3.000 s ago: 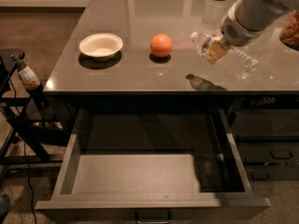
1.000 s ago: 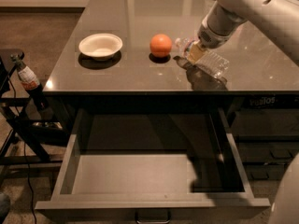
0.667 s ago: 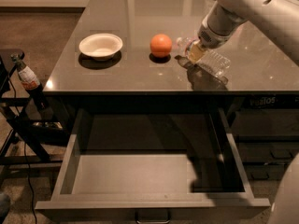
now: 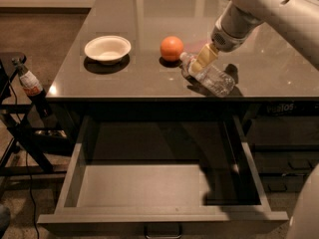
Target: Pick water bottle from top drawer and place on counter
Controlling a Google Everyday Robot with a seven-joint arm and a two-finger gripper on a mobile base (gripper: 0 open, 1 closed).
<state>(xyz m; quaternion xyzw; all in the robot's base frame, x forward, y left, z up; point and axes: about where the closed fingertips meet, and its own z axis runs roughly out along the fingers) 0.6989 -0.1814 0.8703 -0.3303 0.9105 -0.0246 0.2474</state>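
The gripper (image 4: 201, 63) is open at the neck end of the bottle (image 4: 214, 79), which lies on its side on the counter (image 4: 134, 81), just right of the orange (image 4: 172, 48). Since a moment ago, the bottle came slightly nearer to the front edge. The drawer (image 4: 139, 185) is open.
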